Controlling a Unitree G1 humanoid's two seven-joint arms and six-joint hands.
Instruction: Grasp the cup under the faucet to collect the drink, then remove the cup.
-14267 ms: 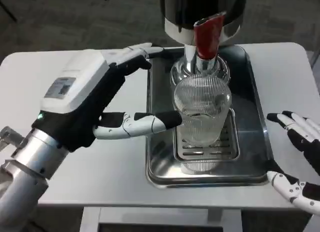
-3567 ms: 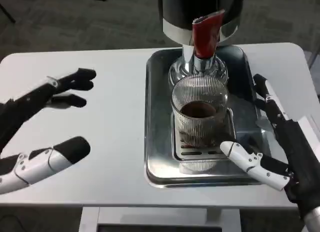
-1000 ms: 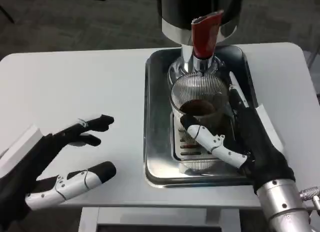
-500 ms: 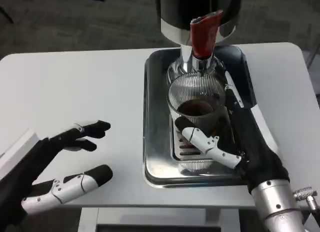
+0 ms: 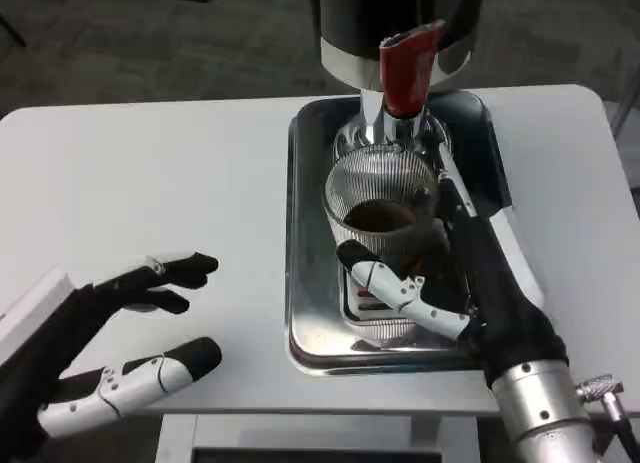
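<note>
Dark brown drink already fills the lower part of the clear ribbed glass cup, so collecting looks done; what is left, by my reading, is carrying it away. It sits at centre frame on the slotted drip grate in the steel tray, just below the red-handled faucet. Its long axis is near vertical, mouth up, leaning slightly toward the frame's left. The right hand wraps it, thumb in front, fingers behind. The left hand, lower left, holds nothing, fingers apart.
</note>
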